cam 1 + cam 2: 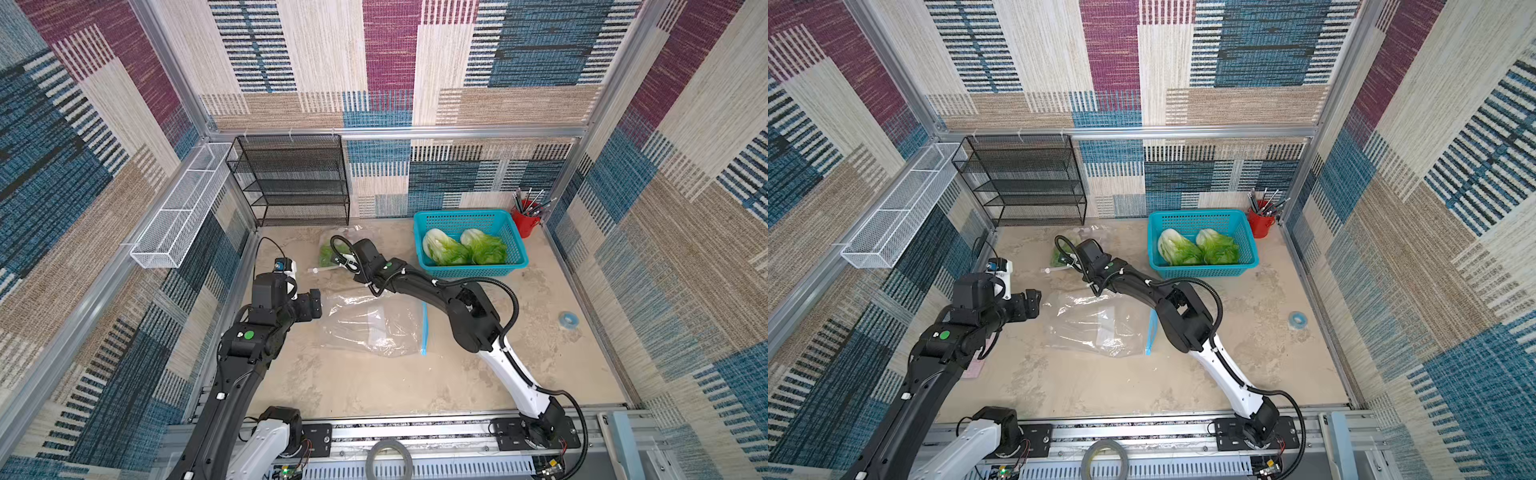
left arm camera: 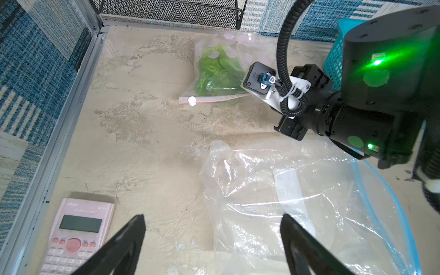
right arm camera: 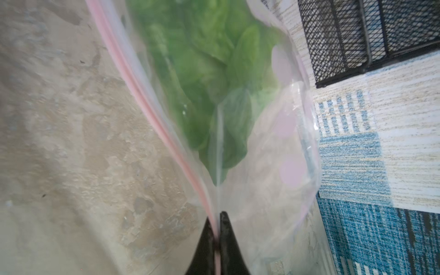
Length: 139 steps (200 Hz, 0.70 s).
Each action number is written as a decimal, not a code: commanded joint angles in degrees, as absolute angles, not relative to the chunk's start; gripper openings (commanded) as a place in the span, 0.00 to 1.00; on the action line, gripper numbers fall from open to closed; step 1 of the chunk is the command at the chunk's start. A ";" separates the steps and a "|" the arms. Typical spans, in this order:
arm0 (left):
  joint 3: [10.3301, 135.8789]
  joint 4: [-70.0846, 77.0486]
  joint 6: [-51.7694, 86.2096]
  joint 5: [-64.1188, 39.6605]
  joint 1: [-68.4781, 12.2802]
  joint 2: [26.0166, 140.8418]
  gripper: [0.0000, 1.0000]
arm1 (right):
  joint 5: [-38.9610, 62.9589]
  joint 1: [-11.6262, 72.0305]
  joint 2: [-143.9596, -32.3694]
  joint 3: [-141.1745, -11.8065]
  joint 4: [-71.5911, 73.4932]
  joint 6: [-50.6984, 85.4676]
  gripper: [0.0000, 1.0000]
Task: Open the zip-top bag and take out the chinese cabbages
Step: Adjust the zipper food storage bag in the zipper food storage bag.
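Zip-top bag (image 1: 326, 253), upper centre of frame, is pinched at its pink edge by right hand (image 3: 216, 215); left hand (image 2: 213, 216) is held spread above worktop (image 2: 154, 142).

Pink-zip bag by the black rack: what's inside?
Green cabbage leaves show through the pink-zip bag. The plastic blurs them, so head count and white stalks can't be made out. The right gripper is shut on its zip strip.
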State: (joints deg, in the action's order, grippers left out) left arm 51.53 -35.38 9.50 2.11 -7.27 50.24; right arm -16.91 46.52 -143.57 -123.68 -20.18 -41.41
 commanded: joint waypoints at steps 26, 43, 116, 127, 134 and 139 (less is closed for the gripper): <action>51.35 -33.79 9.58 1.07 -7.12 50.46 0.90 | -16.49 46.59 -142.05 -126.72 -21.52 -38.88 0.00; 51.42 -33.84 9.58 0.88 -7.08 50.47 0.90 | -15.92 46.41 -141.19 -127.99 -22.01 -37.71 0.00; 51.33 -33.67 9.31 0.00 -6.77 50.11 0.78 | -16.62 45.53 -138.20 -132.38 -23.97 -33.27 0.00; 51.29 -33.61 9.23 0.00 -6.77 49.99 0.77 | -16.76 45.35 -137.81 -132.88 -24.50 -32.52 0.00; 51.24 -33.57 9.25 0.00 -6.77 49.96 0.76 | -16.57 45.26 -137.45 -133.21 -24.76 -32.26 0.00; 51.24 -33.55 9.26 0.00 -6.69 49.95 0.75 | -16.40 45.18 -137.25 -133.32 -25.03 -32.00 0.00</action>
